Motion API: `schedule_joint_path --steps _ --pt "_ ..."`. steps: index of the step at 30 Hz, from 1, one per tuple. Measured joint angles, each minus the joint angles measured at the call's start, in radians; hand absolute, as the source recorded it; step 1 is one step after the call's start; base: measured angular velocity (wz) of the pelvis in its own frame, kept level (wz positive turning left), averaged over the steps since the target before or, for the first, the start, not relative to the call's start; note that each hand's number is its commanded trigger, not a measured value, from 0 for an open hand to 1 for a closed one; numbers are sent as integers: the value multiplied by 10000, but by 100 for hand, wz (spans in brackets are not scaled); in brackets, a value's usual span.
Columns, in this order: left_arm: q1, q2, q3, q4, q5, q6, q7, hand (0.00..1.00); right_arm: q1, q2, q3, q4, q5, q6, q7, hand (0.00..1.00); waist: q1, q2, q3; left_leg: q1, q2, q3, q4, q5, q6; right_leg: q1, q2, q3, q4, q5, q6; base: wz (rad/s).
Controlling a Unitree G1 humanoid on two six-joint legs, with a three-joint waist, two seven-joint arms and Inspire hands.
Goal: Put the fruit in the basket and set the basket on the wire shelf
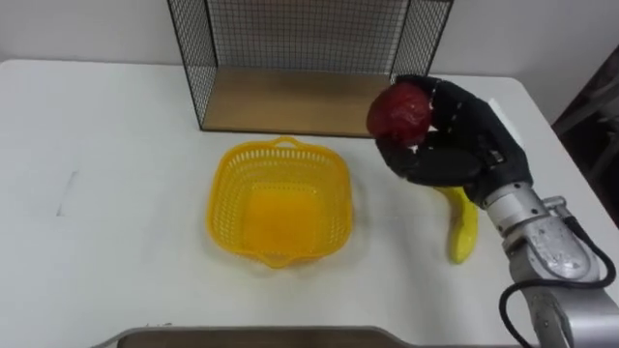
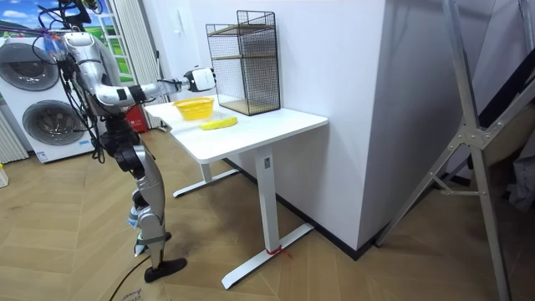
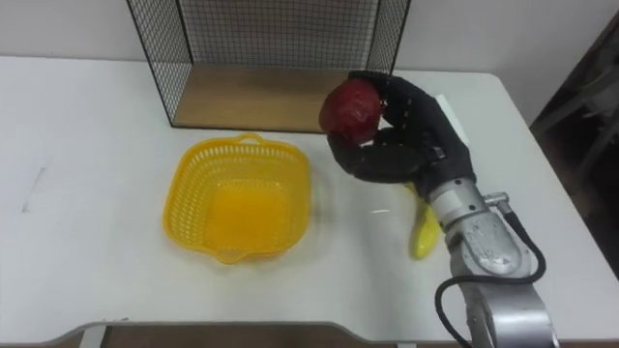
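My right hand (image 1: pixel 455 145) (image 3: pixel 406 140) holds a dark red apple (image 1: pixel 398 112) (image 3: pixel 349 106) above the table, its fingers curled round the fruit, to the right of the yellow plastic basket (image 1: pixel 280 201) (image 3: pixel 242 200). The basket sits with nothing in it on the white table (image 1: pixel 106 193). A yellow banana (image 1: pixel 462 228) (image 3: pixel 423 232) lies on the table under my right forearm, partly hidden by it. The black wire shelf (image 1: pixel 300 58) (image 3: pixel 266 53) with a wooden floor stands behind the basket. The room view has me standing at the table's long side with the arm (image 2: pixel 155 87) stretched over it.
The table's right edge runs close to my right arm. The near edge crosses the bottom of the eye views. In the room view, washing machines (image 2: pixel 38 100) stand behind me and a white wall rises behind the table.
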Motion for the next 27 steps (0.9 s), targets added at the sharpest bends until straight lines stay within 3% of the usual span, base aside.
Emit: schedule_joint_path --steps 3,15,16,17,18,27 --pt "-54 0 -8 -10 -3 10 -207 0 -33 -31 196 -103 -722 12 370 100 200 -144 -74 6 0 -8 -5 -3 3 0 2 3 -1 1 0 0" --pt "-263 207 -69 -12 -5 21 -714 0 -30 -78 1007 -863 -2648 90 1750 100 516 -68 -3 -98 -5 -144 15 -1 0 -3 -18 -158 -2 2 1 4" --pt "-268 207 -108 -12 -5 20 -715 0 -30 -75 1104 -862 -2744 90 1811 51 522 -76 -4 -95 -7 -144 30 0 0 -3 -21 -157 -2 2 1 0" --pt "-269 217 -147 -13 -7 20 -714 0 -31 -76 1162 -861 -2786 90 1821 7 532 -74 -2 -95 -7 -141 34 0 0 -2 -21 -148 -4 2 1 0" --pt "-278 240 -233 -13 -11 19 -716 0 -31 -76 1276 -859 -2874 90 1852 0 528 -79 -4 -94 -7 -140 37 0 0 -2 -20 -144 -4 2 1 0" --pt "-458 359 -744 -29 -76 12 -666 0 -13 -159 2116 -804 -3099 110 2139 0 679 -94 15 -79 -7 -140 47 0 0 16 -17 -136 -9 3 0 0"
